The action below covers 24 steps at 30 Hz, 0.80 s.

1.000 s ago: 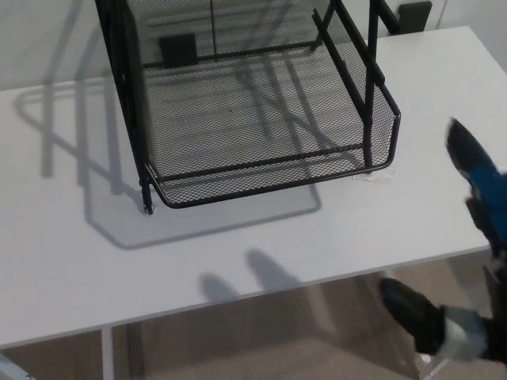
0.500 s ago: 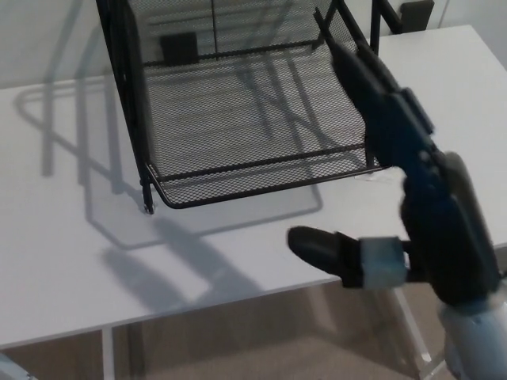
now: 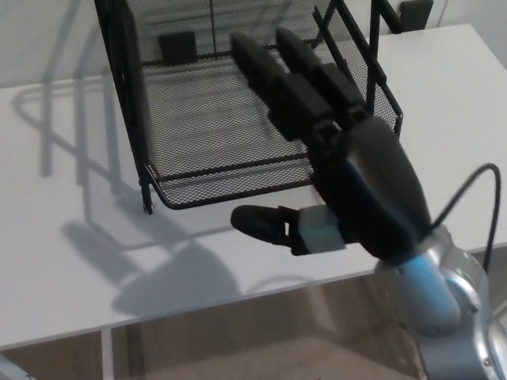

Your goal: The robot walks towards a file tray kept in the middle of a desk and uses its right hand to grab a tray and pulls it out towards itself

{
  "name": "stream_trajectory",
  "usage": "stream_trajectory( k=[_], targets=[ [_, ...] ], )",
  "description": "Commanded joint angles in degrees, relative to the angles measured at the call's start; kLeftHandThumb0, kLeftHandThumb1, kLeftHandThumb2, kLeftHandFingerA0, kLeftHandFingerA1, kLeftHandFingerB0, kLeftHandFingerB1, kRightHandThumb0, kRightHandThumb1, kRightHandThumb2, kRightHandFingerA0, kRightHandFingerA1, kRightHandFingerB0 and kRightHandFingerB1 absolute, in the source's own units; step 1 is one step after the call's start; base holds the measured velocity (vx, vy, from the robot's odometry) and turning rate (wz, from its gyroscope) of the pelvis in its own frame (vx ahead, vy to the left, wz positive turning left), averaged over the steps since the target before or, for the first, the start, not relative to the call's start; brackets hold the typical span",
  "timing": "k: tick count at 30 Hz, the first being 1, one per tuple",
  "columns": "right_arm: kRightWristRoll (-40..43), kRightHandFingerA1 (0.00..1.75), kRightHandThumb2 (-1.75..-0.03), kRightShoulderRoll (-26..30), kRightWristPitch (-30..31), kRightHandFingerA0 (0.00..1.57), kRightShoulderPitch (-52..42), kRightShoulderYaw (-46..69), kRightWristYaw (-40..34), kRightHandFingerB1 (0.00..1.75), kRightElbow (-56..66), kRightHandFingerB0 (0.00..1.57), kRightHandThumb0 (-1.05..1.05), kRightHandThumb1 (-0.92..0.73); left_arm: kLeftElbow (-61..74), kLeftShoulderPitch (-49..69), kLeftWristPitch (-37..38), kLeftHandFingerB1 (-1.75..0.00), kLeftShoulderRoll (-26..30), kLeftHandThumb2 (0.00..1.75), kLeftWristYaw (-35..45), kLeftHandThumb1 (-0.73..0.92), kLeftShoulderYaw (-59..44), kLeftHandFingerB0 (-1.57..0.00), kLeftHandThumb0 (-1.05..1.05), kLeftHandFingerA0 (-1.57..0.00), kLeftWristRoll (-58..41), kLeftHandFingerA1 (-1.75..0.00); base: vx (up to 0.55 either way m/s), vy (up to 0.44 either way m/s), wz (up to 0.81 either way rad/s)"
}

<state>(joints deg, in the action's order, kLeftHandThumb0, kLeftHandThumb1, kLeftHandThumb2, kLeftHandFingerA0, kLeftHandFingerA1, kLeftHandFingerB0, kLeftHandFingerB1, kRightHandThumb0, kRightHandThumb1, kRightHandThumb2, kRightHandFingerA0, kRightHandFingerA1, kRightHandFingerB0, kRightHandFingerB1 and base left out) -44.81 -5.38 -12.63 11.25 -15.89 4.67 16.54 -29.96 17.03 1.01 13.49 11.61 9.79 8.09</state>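
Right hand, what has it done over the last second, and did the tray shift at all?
The right hand swung in from the picture's right edge and now reaches over the front of the mesh tray, fingers spread, thumb below; no grip shows. The tray and desk stayed put.

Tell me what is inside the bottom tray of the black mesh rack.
The tray looks empty: only bare mesh shows. The open right hand is in front of its right part, so that part cannot be seen.
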Motion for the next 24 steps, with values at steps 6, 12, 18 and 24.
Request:
stream_trajectory(
  k=[6, 12, 18, 24],
  targets=[
    [-48.5, 0.0, -0.73, 2.4, 30.0, 0.0, 13.6, -12.0, 21.9, 0.0, -19.1, 0.0, -0.69, -0.41, 2.5, 0.9, 3.2, -0.32, 4.5, 0.6, -1.7, 0.66, 2.4, -0.27, -0.38, -0.39, 5.5, -0.44, 0.0, 0.0, 0.0],
    [-51.6, 0.04, -0.74, 3.3, 31.9, 0.0, 14.4, -13.1, 21.5, 0.0, -20.5, 0.0, -0.69, -0.41, 3.1, 0.6, 2.3, -0.31, 4.5, 0.6, -1.9, 0.66, 2.5, -0.27, -0.39, -0.41, 5.6, -0.42, 0.0, 0.0, 0.0],
    [-51.7, 0.02, -0.72, 3.8, 32.8, 0.0, 14.7, -13.6, 19.9, 0.0, -20.5, 0.0, -0.66, -0.4, 2.9, 0.7, 3.1, -0.31, 4.6, 0.59, -1.6, 0.64, 2.4, -0.27, -0.39, -0.37, 5.2, -0.4, 0.0, 0.0, 0.0],
    [-53.7, 0.01, -0.73, 3.6, 34.5, 0.0, 14.4, -14.5, 21.1, 0.0, -21.0, 0.0, -0.68, -0.41, 3.3, 0.6, 2.4, -0.31, 4.6, 0.59, -2.1, 0.64, 2.7, -0.28, -0.38, -0.39, 5.9, -0.4, 0.0, 0.0, 0.0]
  ],
)
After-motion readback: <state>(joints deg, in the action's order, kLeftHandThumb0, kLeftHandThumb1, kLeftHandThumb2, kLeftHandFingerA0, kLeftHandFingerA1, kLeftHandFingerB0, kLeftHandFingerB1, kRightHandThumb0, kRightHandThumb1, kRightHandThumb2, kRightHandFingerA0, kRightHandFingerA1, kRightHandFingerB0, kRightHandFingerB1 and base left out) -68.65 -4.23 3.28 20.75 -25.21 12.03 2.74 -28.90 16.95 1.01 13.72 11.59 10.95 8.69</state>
